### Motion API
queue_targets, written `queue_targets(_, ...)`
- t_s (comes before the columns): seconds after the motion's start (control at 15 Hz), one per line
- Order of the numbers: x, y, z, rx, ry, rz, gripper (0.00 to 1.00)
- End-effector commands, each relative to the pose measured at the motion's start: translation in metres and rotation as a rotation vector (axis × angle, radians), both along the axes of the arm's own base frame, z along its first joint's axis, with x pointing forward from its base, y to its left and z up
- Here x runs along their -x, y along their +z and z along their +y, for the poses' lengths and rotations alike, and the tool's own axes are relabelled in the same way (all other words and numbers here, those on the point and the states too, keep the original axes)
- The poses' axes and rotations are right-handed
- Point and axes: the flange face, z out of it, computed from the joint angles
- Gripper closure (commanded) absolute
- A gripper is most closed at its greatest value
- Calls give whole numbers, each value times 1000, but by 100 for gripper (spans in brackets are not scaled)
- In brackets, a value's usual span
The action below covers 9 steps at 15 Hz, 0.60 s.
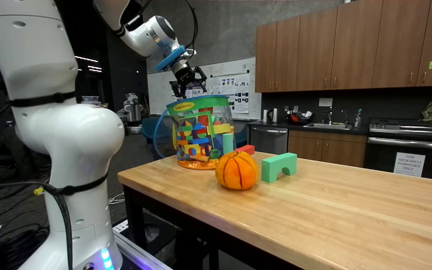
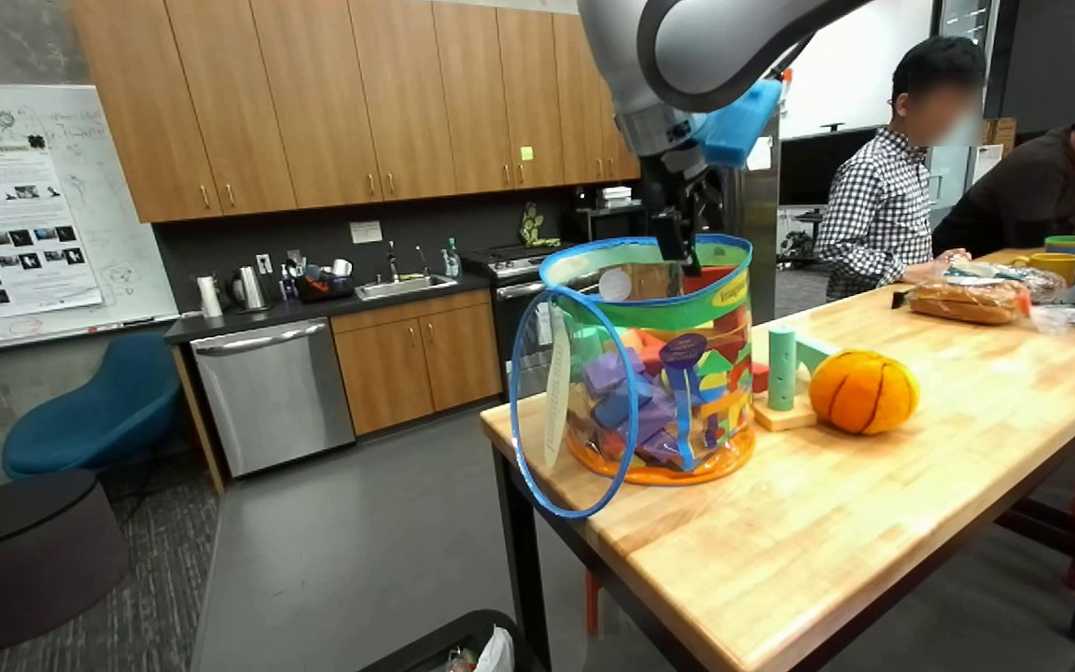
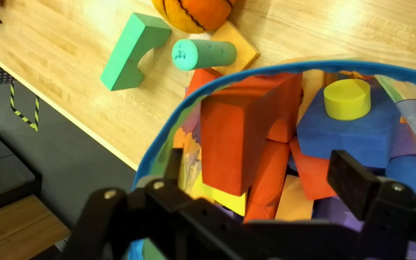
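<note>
My gripper is open, with nothing between its fingers, pointing down over the see-through block bag. In both exterior views the gripper is at the bag's open top. The bag has a blue rim, a green band and an orange base. In the wrist view a tall red block stands nearest the left finger. A blue block with a yellow cylinder on it lies beyond the right finger. More red, orange and purple blocks lie below.
Beside the bag on the wooden table are an orange plush ball, a green arch block, an upright green cylinder on a tan block, and a red block. Two people and bagged bread are at the far end.
</note>
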Motion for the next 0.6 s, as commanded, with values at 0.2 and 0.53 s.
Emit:
queue_targets(0.2, -23, -23, -11, 62, -45, 14, 0)
queue_targets(0.53, -31, -24, -17, 96, -69, 0, 0)
